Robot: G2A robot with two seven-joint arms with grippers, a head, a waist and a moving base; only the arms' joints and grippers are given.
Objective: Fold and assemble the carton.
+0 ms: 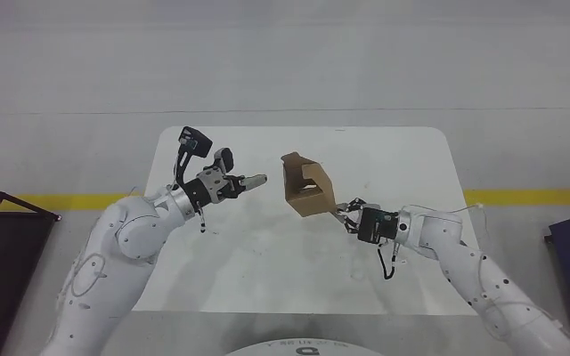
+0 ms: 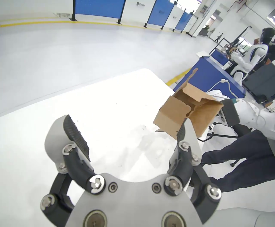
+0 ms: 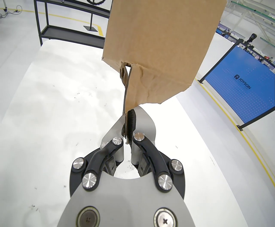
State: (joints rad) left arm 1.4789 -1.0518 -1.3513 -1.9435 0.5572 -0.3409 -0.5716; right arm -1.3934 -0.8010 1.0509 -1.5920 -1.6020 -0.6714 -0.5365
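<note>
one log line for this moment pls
right gripper: shut on carton edge | left gripper: open, apart from carton | carton: top flaps open

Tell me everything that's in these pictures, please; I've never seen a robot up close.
brown cardboard carton: one, brown, partly folded with one end open, tilted over the table's middle, held by one flap.
white rounded table: one, white, scuffed, in front of the robot.
yellow floor line: one, yellow, on the pale floor at both sides of the table.
blue partition panels: several, blue, standing on the floor beyond the table.
black metal shelf rack: one, black, past one end of the table.
left gripper: one, silver and black, fingers open, pointed at the carton but apart from it.
right gripper: one, silver and black, fingers shut on the carton's flap.
</note>
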